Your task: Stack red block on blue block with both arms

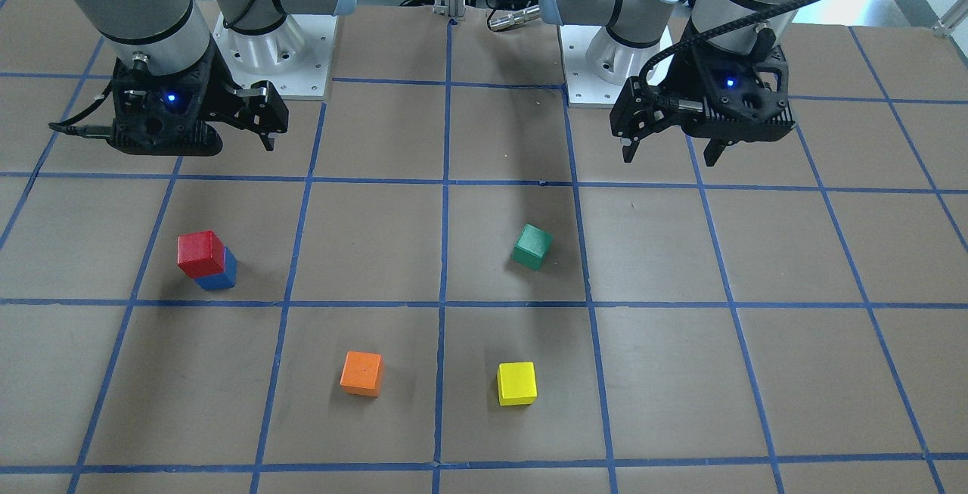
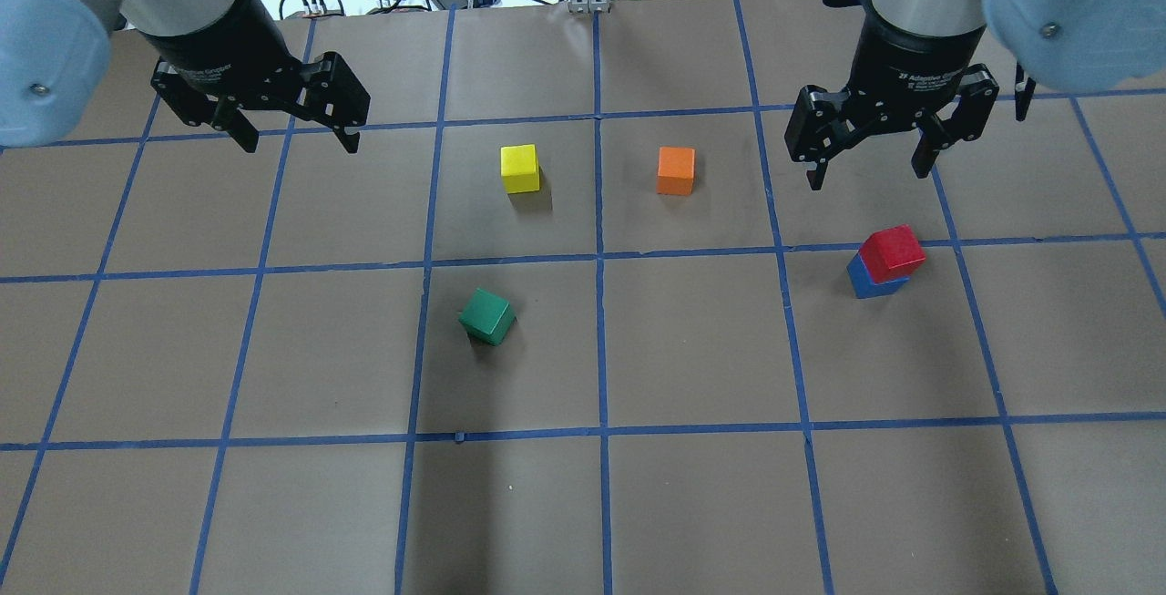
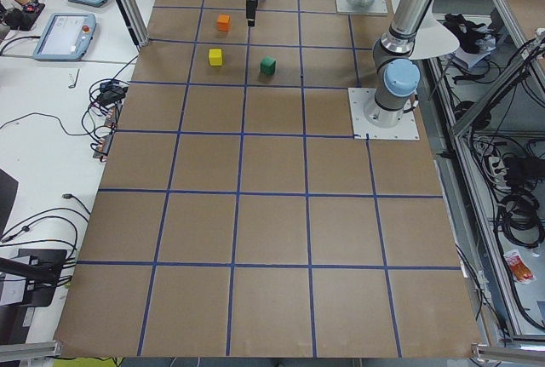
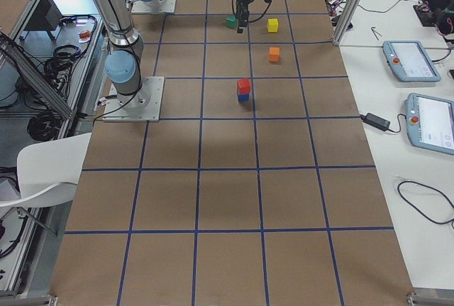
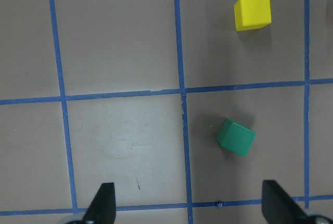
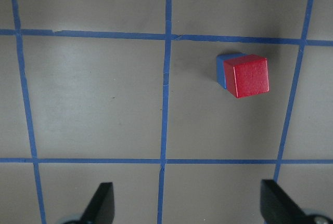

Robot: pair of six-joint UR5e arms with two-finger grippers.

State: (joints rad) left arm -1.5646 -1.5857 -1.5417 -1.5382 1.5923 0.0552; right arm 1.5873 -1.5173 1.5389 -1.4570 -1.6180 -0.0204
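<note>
Near my right pincer (image 2: 865,174), wide and empty like the left pincer (image 2: 299,145), red block (image 2: 893,251) sits on blue block (image 2: 865,284); likely light, stiff, so grip opposite faces.

The red block (image 2: 891,251) sits on the blue block (image 2: 873,286) as one small tower, the tallest obstacle on the table (image 2: 692,504), with bare brown surface on every side of it. The right gripper (image 2: 865,171) hangs above it with jaws spread wide, fingertips well clear of the red top. The orange cube (image 2: 675,169) is its nearest neighbour, well apart toward the middle. The yellow cube (image 2: 519,167) stands beside the orange one, with a gap and a tape line between them. The green cube (image 2: 486,315) sits askew, apart from both. The left gripper (image 2: 299,141) hangs spread over open surface, well away from every cube.
</note>
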